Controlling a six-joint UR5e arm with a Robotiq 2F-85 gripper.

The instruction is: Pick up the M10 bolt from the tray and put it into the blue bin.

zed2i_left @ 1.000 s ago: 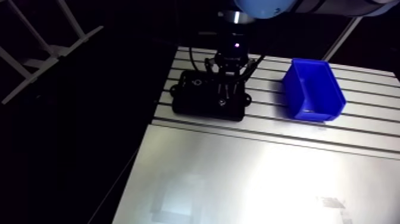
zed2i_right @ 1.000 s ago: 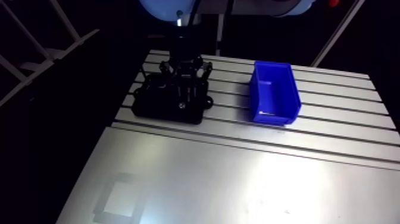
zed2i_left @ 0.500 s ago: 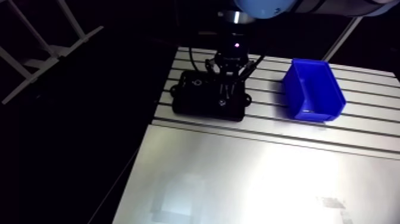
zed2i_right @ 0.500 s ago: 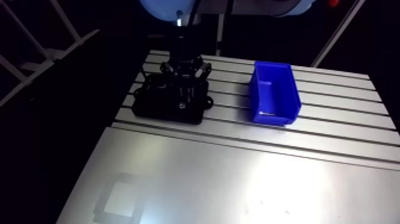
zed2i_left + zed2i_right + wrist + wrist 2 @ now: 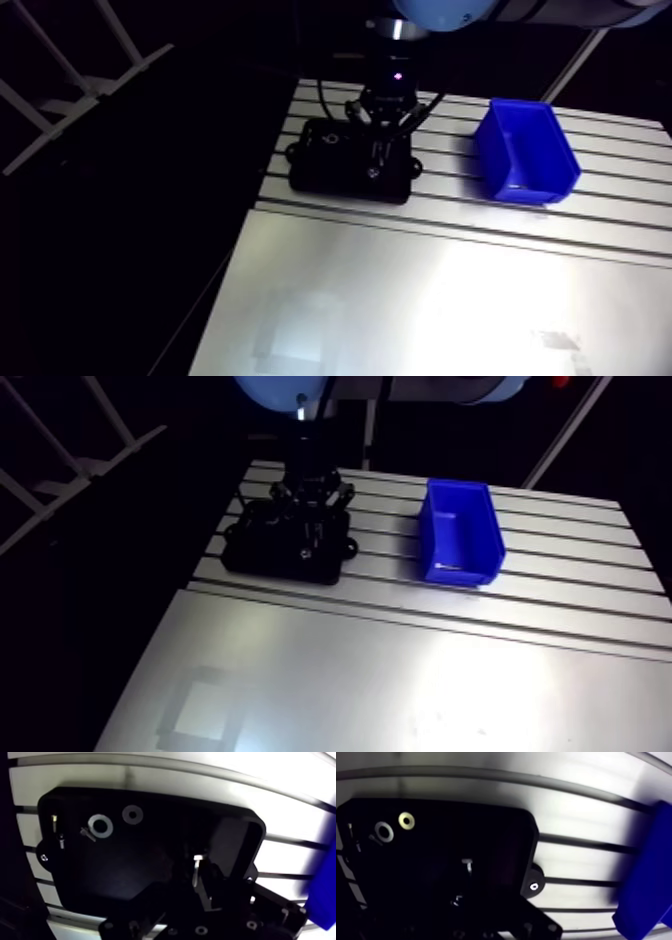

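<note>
Slotted table [image 5: 600, 215], tray [image 5: 125, 877]: M10 bolt [image 5: 199, 869] under the hand [image 5: 380, 150], grasp judged underway (closure cannot be told); lift needed next

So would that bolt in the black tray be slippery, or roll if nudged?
The bolt gleams like bare metal, so it is probably stiff, heavy for its size and a bit slippery. Its slim round shank would likely roll if nudged, though the tray should contain it.

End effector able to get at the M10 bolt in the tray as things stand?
Likely yes: the end effector is low over the tray, with the bolt right at it. The washers lie well aside.
</note>
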